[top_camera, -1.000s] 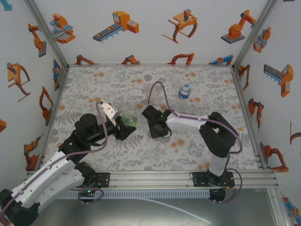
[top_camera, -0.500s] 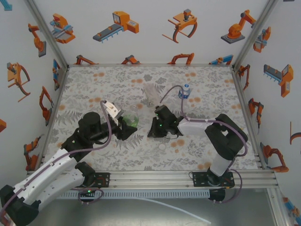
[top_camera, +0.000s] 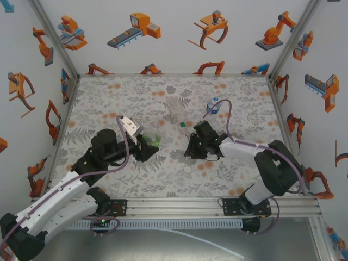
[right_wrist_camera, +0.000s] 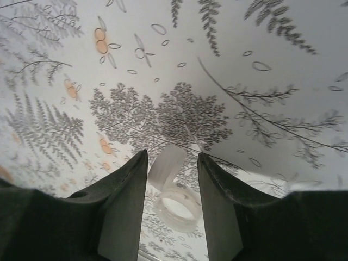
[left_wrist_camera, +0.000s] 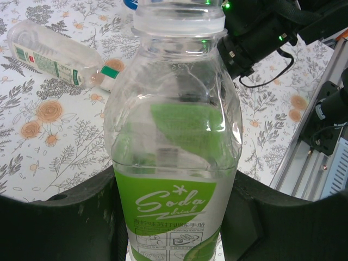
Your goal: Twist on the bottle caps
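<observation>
Between the left gripper (left_wrist_camera: pixel 174 190) jaws, the green-tinted bottle (left_wrist_camera: pixel 174 125) is pinched; the right gripper (right_wrist_camera: pixel 171 163) gapes, framing a white cap (right_wrist_camera: pixel 176 209).

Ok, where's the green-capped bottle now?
In the top view, the clear bottle lies on its side mid-table, just beyond the green bottle in the left hand, left of the blue-label bottle.

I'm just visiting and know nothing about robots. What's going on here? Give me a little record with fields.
Left gripper: clamped on the upright green-labelled bottle
Right gripper: straddling a white cap; grip unclear
Clear bottle: lying down, green cap at its neck
Blue-labelled bottle: standing, toward the far right
</observation>
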You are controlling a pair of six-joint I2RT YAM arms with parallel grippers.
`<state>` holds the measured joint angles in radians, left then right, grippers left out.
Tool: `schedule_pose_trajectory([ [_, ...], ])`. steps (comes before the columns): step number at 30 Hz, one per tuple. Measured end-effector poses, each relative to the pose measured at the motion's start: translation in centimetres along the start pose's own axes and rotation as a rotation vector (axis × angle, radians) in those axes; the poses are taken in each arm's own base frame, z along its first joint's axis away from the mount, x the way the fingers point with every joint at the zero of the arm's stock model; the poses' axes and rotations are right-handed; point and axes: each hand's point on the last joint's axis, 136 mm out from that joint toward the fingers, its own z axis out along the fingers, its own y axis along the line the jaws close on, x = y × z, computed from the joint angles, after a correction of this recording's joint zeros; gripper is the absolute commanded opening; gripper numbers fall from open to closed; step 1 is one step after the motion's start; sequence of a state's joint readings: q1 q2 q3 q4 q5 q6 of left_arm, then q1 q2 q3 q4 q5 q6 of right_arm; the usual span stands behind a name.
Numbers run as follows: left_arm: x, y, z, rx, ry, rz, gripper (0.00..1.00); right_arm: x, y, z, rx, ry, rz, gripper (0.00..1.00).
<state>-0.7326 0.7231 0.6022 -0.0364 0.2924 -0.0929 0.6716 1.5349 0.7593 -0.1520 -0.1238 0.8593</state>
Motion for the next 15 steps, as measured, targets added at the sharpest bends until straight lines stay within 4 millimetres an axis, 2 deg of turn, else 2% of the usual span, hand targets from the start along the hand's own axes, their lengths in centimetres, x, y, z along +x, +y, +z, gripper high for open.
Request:
schedule_pose_trajectory([
  [6, 0.0, 0.0, 0.0, 0.0, 0.0, -0.004, 0.06, -1.0, 0.7, -0.5, 0.039, -0.01, -0.057, 0.4],
  [12, -0.3, -0.1, -0.3, 0.0, -0.012, 0.0, 0.06, 0.3, 0.4, 0.9, 0.067, 0.041, -0.074, 0.37],
  [15, -0.6, -0.2, -0.6, 0.001, -0.026, 0.004, 0.06, 0.6, 0.7, 1.0, 0.064, 0.045, -0.083, 0.33],
])
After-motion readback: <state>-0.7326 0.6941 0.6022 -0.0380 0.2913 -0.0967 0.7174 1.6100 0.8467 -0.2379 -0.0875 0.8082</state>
